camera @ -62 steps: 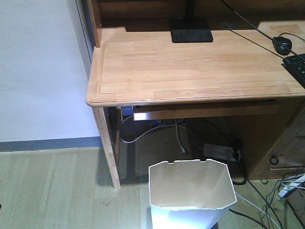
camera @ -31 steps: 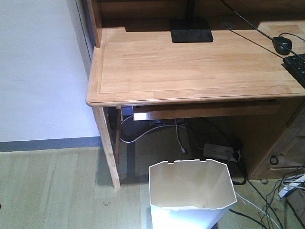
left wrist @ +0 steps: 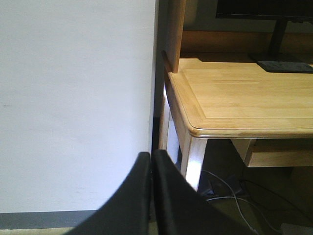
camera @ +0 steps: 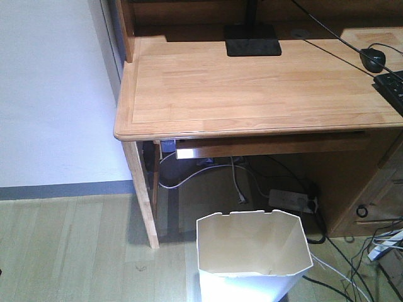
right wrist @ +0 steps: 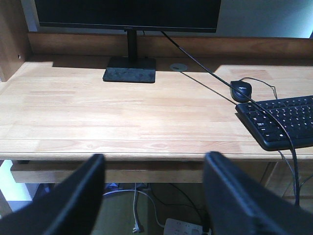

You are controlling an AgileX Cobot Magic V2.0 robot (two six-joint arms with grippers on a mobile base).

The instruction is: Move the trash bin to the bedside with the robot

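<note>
Our left gripper (left wrist: 150,155) is clenched, its two black fingers pressed flat together with nothing between them, and it points level toward the plain white wall (left wrist: 73,98) beside the corner of the light wooden desk surface (camera: 252,88). Our right gripper (right wrist: 154,164) is released, its black fingers (right wrist: 78,196) spread wide apart and empty, facing the front edge of the surface from about its height. Neither gripper touches anything. On the surface stand the flat black square base of a monitor stand (camera: 253,41) near the back, a black computer mouse (camera: 373,59) and a black keyboard (camera: 390,88) at the right edge, with a thin black cable running across the wood. A shallow wooden pull-out tray (camera: 271,146) hangs just under the front edge. The white plastic trash bin with the octagonal rim (camera: 252,242) stands upright on the pale wood-grain floor (camera: 63,245) in front of the desk, near its front left leg, its cream inside bare and its base cut off by the lower edge of the view. Behind it, under the desk, lie a white power strip (camera: 288,200) and loose cables. A grey skirting strip (camera: 63,189) runs along the foot of the wall. Only the front view shows the bin; only the wrist views show the black monitor screen (right wrist: 127,12).
</note>
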